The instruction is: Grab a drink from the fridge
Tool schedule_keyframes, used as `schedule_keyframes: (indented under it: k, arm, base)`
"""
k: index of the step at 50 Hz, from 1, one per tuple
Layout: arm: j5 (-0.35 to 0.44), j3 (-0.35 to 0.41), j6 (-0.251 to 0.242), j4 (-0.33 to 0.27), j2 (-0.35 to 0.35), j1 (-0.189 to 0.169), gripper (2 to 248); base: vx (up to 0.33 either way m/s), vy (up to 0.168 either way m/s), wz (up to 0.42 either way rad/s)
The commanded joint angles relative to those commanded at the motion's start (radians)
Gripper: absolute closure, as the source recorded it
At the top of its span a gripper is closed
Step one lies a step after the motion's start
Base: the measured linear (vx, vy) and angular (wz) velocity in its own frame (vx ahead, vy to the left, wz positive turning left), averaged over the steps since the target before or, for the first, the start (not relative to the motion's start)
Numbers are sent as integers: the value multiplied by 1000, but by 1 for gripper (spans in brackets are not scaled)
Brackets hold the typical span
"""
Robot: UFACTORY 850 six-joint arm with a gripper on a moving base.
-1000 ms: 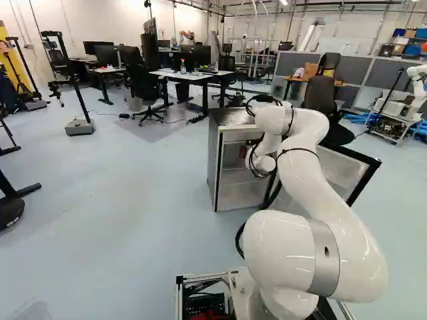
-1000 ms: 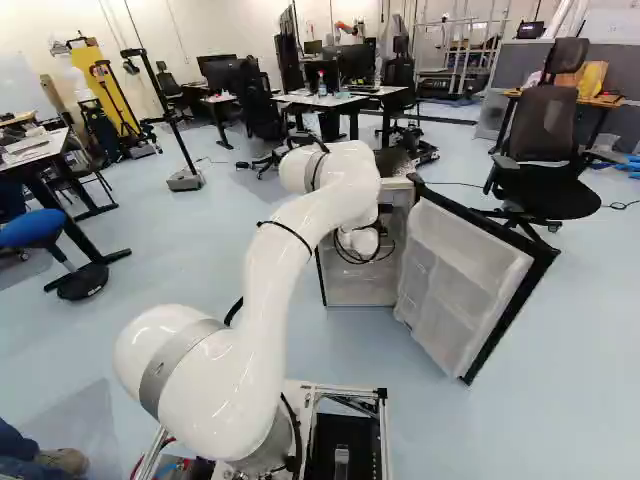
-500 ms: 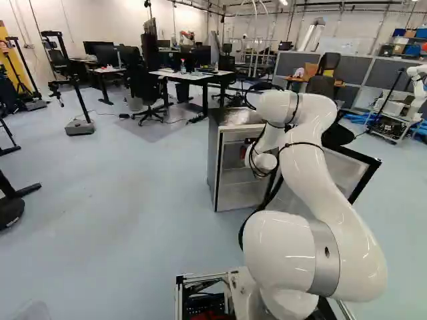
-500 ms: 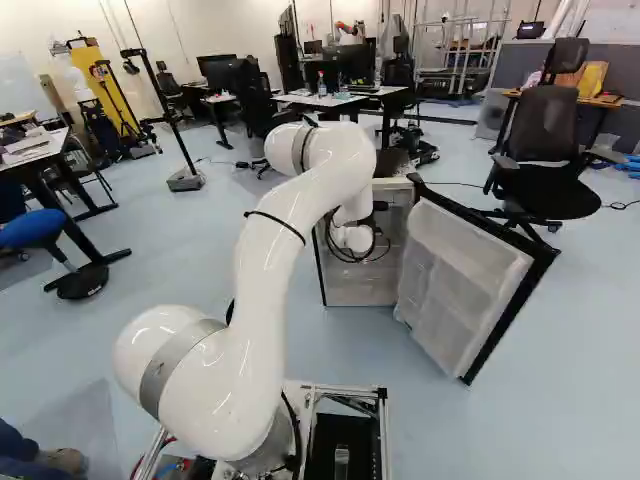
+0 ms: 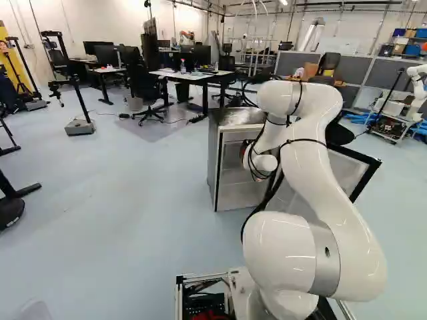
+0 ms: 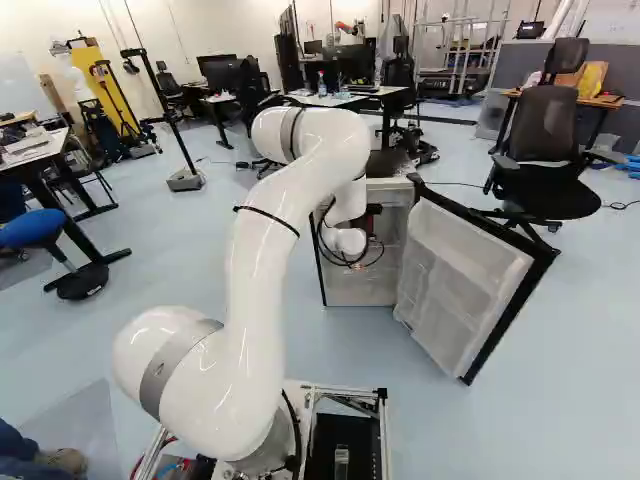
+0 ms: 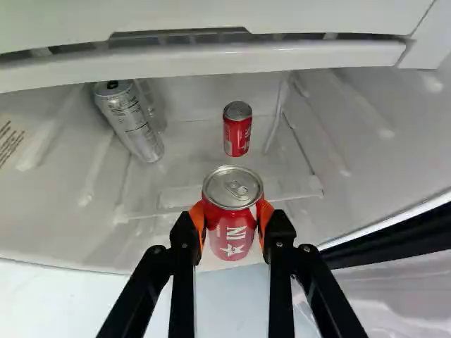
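The hand (image 7: 231, 220) pinches a red can (image 7: 232, 231).
It is at the open front of the fridge (image 5: 215, 167). It looks slippery and thin, and likely heavy (full, I guess), so its middle is best for a snug, gentle hold.

Bright, even light across the room, and look at the glare on the glossy white arm (image 5: 310, 167)! A soft shadow darkens the floor (image 5: 133, 200) near the chairs; wrist view, the fridge's (image 7: 63, 190) pale walls shine, front edge bowing, highlights on the can lid (image 7: 223, 189).
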Motion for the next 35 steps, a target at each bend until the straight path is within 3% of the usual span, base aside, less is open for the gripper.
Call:
schedule_keyframes:
  k: [35]
  arm:
    - [0,265,0,0,225,29,154]
  base:
    - [0,0,0]
